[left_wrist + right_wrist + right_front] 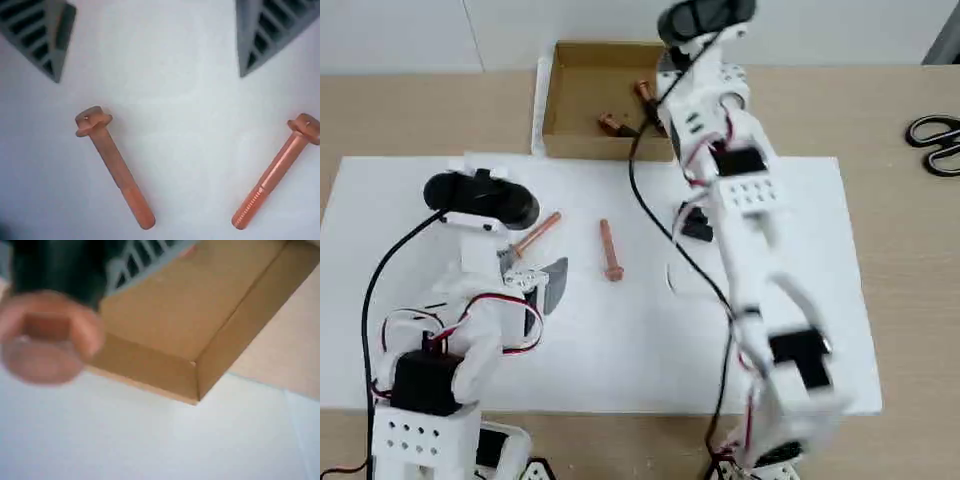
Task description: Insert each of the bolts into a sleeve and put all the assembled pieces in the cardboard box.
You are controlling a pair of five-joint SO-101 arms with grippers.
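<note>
Two bare copper bolts lie on the white sheet, one (pixel 538 235) (pixel 272 177) slanted and the other (pixel 610 250) (pixel 115 167) near the middle. My left gripper (pixel 535 266) (pixel 149 75) hovers open just short of their heads, touching neither. My right gripper (pixel 652 100) is over the cardboard box (pixel 548 92) (pixel 150 371), shut on a copper bolt (pixel 44 342) in a dark sleeve, with a ribbed grey finger (pixel 137 262) beside it. Another assembled piece (pixel 611 125) lies inside the box.
The white sheet (pixel 620 340) covers most of the wooden table, and the box stands at its far edge. Scissors (pixel 935 140) lie at the far right. A black cable (pixel 665 235) trails across the sheet beside the right arm.
</note>
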